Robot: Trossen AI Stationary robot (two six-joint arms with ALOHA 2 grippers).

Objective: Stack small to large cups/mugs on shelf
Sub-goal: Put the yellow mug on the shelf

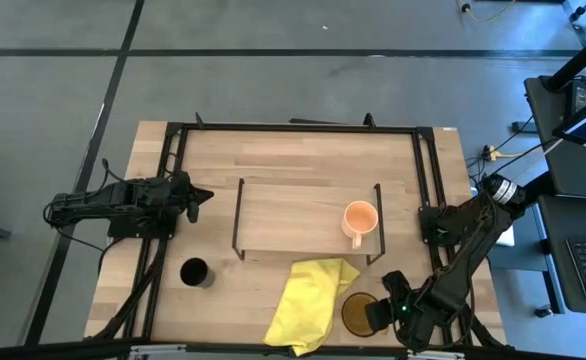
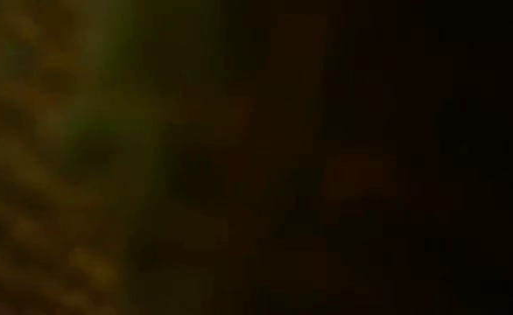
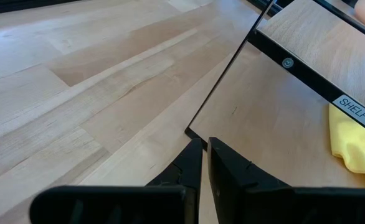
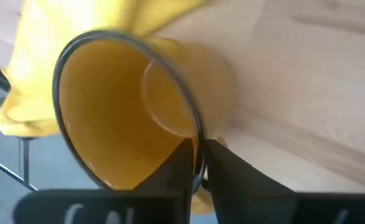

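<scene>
Left gripper (image 1: 201, 196): parked off the shelf's left end, low over the worktop (image 1: 303, 150), fingers pressed together and carrying nothing; the left wrist view shows the tips almost touching, pointing toward the shelf's black end frame.
Black cup (image 1: 194, 272): upright on the worktop, toward the front edge from the left gripper and the nearest cup to it; well apart from the right arm.
Shelf (image 1: 293, 215): between the two arms, its long axis running left to right; its board is bare on the left.
Peach-orange mug (image 1: 359, 220): already standing on the shelf near its right end, mouth up, handle toward the front.
Yellow cloth (image 1: 308, 302): lying on the worktop in front of the shelf, just beside the amber mug on its left.
Amber mug (image 4: 145, 106): on the worktop at the front right, its rim between the right gripper's fingers.
Right gripper (image 4: 198, 165): fingers pinched on the amber mug's rim, one inside the wall and one outside.
Relation that matters: the shelf and the peach-orange mug lie beyond the gripped mug, away from the front edge, so the carry likely runs up and back.
Low view: dark, shows nothing usable.
</scene>
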